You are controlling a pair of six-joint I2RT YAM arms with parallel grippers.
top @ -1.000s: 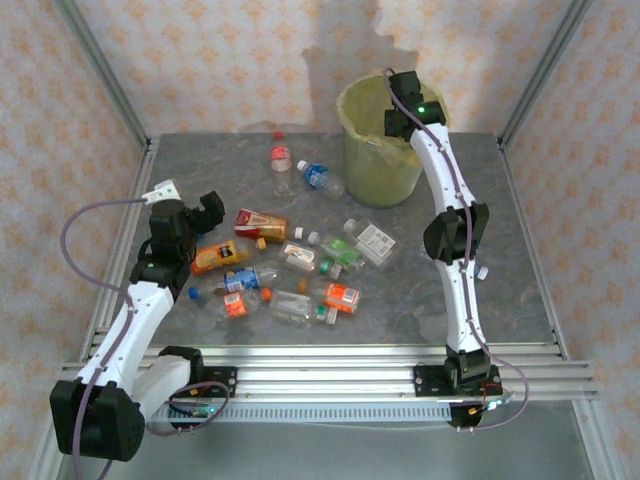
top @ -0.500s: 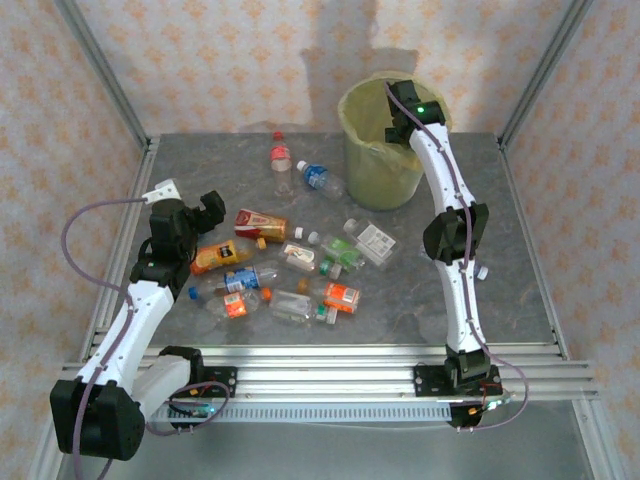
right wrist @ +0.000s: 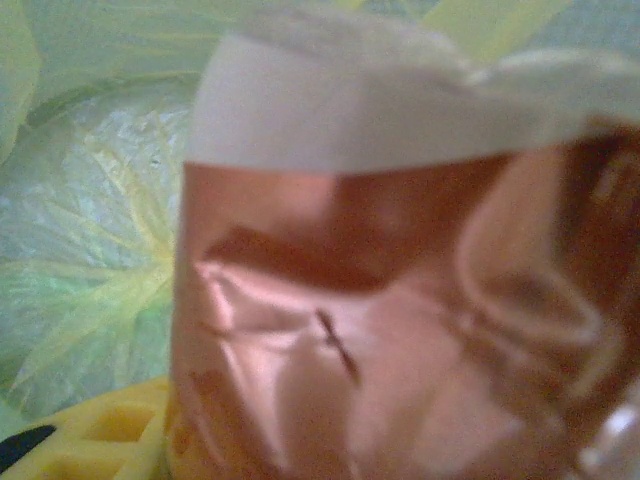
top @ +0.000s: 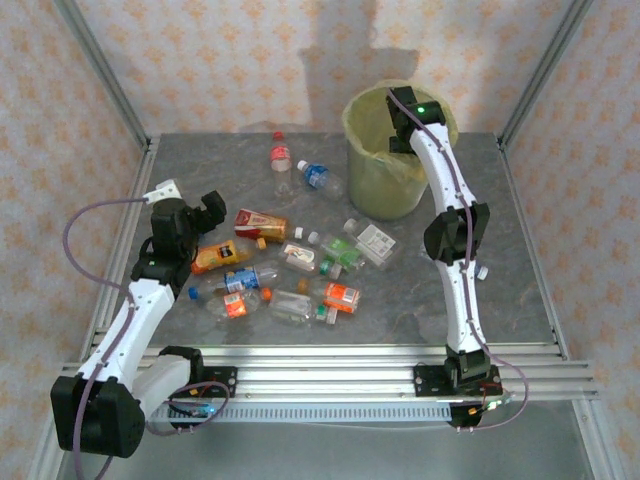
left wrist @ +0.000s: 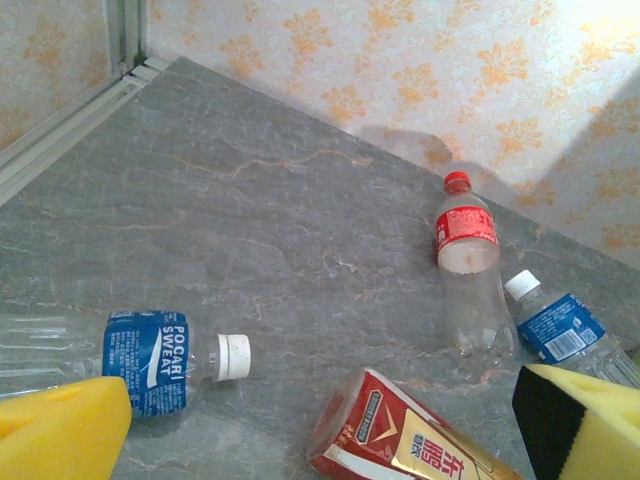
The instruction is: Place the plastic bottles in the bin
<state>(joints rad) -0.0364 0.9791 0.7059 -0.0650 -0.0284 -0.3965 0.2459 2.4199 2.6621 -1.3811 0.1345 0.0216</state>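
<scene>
- Top external gives us the largest thing first: the grey bench [top: 520, 250], which carries nearly all the work that is left.
- Next, the bin [top: 375, 190] stands upright at the far side of the bench, right of centre, lined with a yellowish bag [right wrist: 90, 250]. We cannot tell whether any bottle lies inside, since the held one blocks most of the right wrist view.
- We count about eleven plastic bottles [top: 300, 270] lying on the bench, most of them in a loose heap left of centre and reaching close to the bin's foot. By that count we judge the task to be in its early part.
- Two lie away from the heap and left of the bin: a red-labelled bottle [top: 281, 160] and, just beside it, a blue-labelled bottle [top: 320, 178].
- Near the left arm's end, the left wrist view shows us a Pocari Sweat bottle [left wrist: 150, 365] and a red and gold bottle [left wrist: 400, 440], both on their sides.
- One brown-labelled bottle [right wrist: 380, 330] sits in the right pincer [top: 403, 135], which grips it at a middling width over the bin's mouth. We judge it ready to be let go, not yet dropped.
- Our left pincer [top: 190, 213] stands wide apart and empty, hovering above the heap's left side, so we judge its pick not yet begun.
</scene>
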